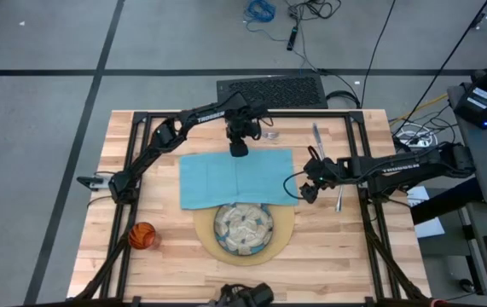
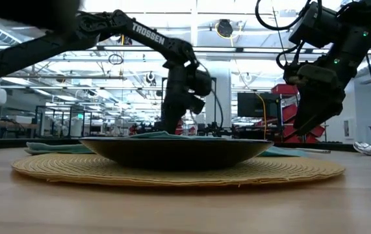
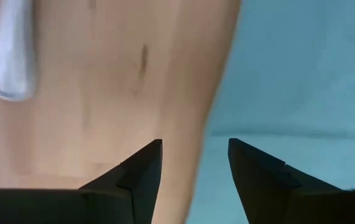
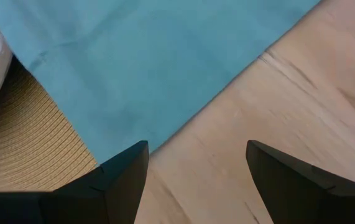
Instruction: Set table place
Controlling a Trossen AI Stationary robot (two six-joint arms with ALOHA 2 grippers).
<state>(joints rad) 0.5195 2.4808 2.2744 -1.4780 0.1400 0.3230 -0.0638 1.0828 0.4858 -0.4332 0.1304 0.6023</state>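
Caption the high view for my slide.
Both arms hover by the edges of the light-blue napkin above the plate and mat.

Patterned plate point(image 2: 172, 153) on mat point(image 2: 179, 172), apparently centred.

grey floor point(image 1: 47, 51) with loose cables point(image 1: 307, 13)

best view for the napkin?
High view: the whole napkin shows, spread flat behind the plate. Right wrist view catches one corner by the mat; left wrist only an edge; low view just a thin sliver behind the plate.
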